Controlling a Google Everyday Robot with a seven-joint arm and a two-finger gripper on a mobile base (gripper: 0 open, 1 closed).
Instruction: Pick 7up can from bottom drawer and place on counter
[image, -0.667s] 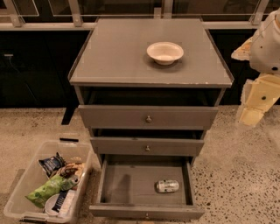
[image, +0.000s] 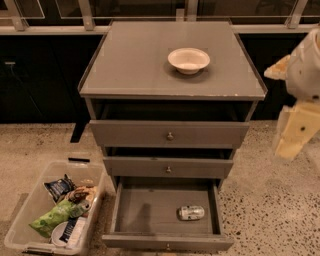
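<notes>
The 7up can (image: 191, 213) lies on its side in the open bottom drawer (image: 145, 210), toward its right side. The counter (image: 135, 65) is the flat grey cabinet top and carries a white bowl (image: 188, 60). My gripper (image: 295, 132) is at the right edge of the view, beside the cabinet at the height of the upper drawers. It is well above and to the right of the can and holds nothing that shows.
The two upper grey drawers (image: 169, 135) are nearly closed. A clear plastic bin (image: 22, 220) on the floor at the left holds a green snack bag (image: 52, 217) and other packets. Speckled floor surrounds the cabinet; a dark wall with rails runs behind.
My arm has shifted slightly at the right edge. The can, drawer and bowl have not moved.
</notes>
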